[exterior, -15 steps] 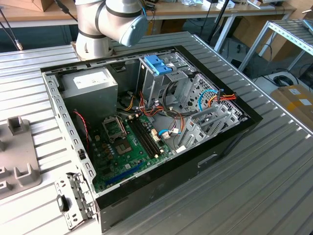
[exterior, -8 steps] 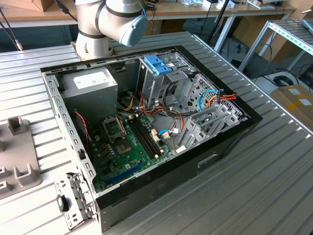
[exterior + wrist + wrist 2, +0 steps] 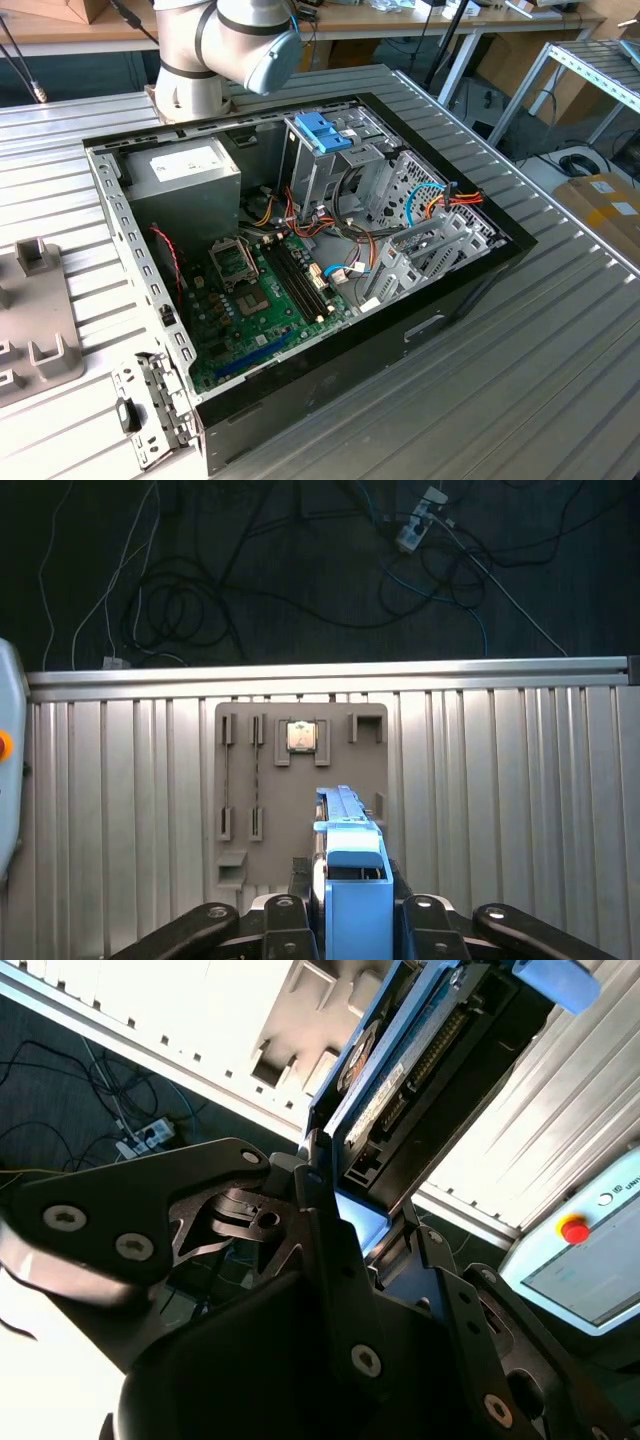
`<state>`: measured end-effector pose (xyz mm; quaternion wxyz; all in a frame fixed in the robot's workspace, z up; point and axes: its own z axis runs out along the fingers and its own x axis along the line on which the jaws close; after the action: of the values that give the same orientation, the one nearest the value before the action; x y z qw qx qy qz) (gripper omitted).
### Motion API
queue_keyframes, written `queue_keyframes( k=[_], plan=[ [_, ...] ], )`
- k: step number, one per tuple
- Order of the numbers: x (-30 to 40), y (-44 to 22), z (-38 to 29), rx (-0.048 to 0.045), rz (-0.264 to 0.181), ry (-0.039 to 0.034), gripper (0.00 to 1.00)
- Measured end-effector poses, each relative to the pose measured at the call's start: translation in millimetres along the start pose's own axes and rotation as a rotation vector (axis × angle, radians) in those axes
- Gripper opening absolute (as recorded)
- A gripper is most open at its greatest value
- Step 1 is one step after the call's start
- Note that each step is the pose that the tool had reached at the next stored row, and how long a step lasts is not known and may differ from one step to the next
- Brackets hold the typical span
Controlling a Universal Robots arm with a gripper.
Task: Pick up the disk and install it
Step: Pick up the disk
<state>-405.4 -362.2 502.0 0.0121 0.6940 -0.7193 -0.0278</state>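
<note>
Currently the gripper (image 3: pixel 352 908) is clamped on the disk (image 3: pixel 348 850), with its fingers (image 3: pixel 335 1250) pressing the blue carrier frame from both sides. In the first wrist view the disk is held edge-on over the grey fixture plate (image 3: pixel 300 810), which carries a square chip (image 3: pixel 302 736). In the exterior view the open computer case (image 3: pixel 420 330) lies on the ribbed metal table (image 3: pixel 560 380).

Smooth blue plastic edges the disk (image 3: pixel 352 885); ribbed metal table (image 3: pixel 520 800).

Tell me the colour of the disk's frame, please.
Blue; the disk shows best in the first wrist view.
</note>
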Motion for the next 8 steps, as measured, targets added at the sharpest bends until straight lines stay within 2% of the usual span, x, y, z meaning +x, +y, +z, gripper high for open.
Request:
queue_keyframes(
  k=[8],
  plan=[
    [-0.1, -2.1, -0.1, -0.0001, 0.0, 0.0, 0.37]
  ],
)
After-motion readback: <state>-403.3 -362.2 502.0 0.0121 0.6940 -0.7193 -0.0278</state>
